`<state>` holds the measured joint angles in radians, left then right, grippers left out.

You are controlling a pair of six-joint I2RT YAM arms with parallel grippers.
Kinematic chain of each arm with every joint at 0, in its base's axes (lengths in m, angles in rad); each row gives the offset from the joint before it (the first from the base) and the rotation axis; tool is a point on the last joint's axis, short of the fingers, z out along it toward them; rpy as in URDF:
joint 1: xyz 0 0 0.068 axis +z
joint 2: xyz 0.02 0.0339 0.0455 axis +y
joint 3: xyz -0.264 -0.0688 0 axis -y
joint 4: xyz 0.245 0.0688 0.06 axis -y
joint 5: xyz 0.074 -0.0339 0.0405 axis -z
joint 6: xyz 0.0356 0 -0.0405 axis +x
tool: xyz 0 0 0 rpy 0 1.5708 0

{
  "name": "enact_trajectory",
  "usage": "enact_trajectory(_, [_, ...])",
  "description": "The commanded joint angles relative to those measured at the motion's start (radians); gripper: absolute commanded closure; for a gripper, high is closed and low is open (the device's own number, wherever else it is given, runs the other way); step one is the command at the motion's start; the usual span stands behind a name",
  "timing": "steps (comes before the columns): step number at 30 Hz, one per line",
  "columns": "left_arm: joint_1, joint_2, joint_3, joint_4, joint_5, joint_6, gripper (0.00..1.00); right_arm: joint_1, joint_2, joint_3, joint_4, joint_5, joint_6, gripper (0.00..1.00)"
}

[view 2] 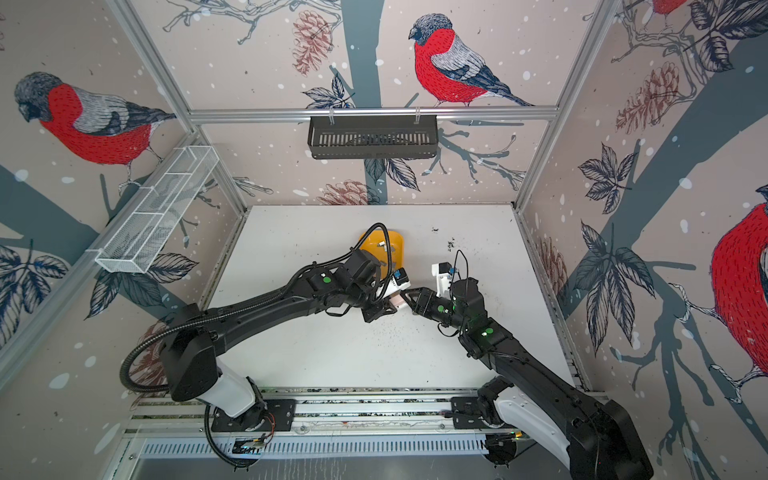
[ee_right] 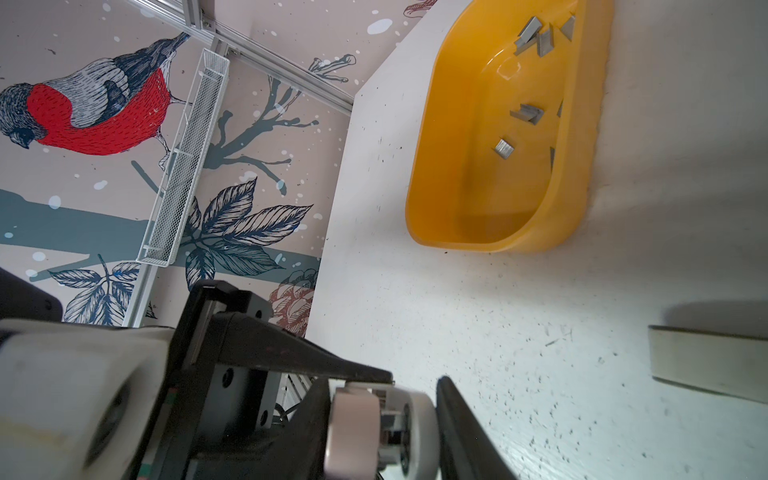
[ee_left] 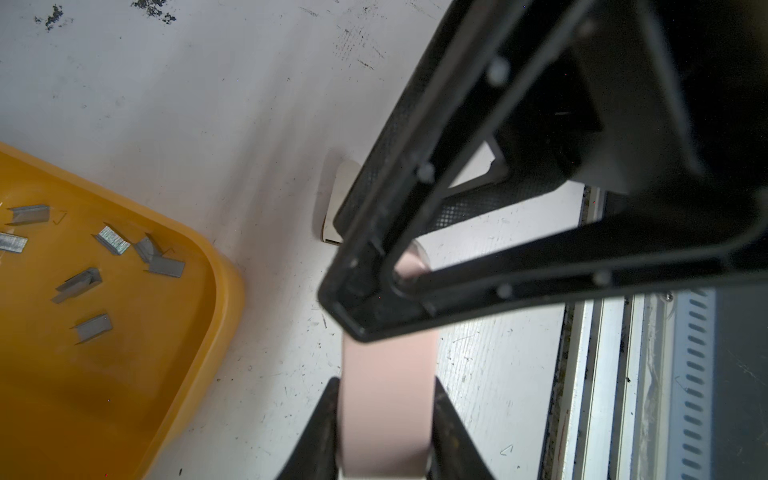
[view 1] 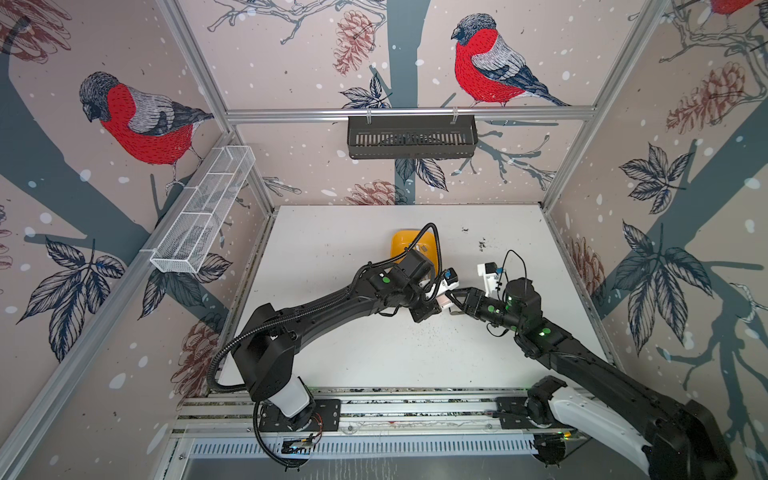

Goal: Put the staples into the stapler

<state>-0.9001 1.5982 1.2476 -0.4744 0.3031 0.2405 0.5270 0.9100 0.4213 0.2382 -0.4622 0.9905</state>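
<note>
A small pink-and-white stapler (view 1: 444,302) (view 2: 397,300) hangs above the middle of the table between both arms. My left gripper (ee_left: 386,386) is shut on its pink body (ee_left: 386,415), one finger on each side. My right gripper (ee_right: 384,382) comes from the right and has its jaws closed round the stapler's free end (ee_right: 374,432); metal shows between the pink top and the white base. Grey staples (ee_left: 114,241) (ee_right: 528,112) lie loose in a yellow tray (view 1: 401,245) (ee_left: 224,282) just behind the left wrist.
A flat white piece (ee_right: 706,361) (ee_left: 336,203) lies on the white table beside the grippers. A white wire basket (view 1: 203,212) hangs on the left wall and a black basket (view 1: 411,137) on the back rail. Aluminium rails (view 1: 374,407) run along the front edge.
</note>
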Motion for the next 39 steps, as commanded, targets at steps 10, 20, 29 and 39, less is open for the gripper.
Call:
enact_trajectory(10, [-0.003, -0.001, 0.000, 0.023, 0.002, 0.007, 0.86, 0.001, 0.004, 0.005, 0.037, -0.014, -0.015, 0.65])
enact_trajectory(20, [-0.003, 0.000, 0.000, 0.023, 0.005, 0.008, 0.86, -0.002, 0.000, 0.008, 0.032, -0.012, -0.017, 0.50])
enact_trajectory(29, [-0.003, 0.000, -0.002, 0.022, 0.005, 0.008, 0.86, -0.002, -0.014, 0.006, 0.012, 0.001, -0.027, 0.41])
enact_trajectory(39, [-0.003, -0.006, 0.001, 0.019, 0.004, 0.008, 0.86, -0.008, -0.068, 0.004, -0.083, 0.040, -0.098, 0.18])
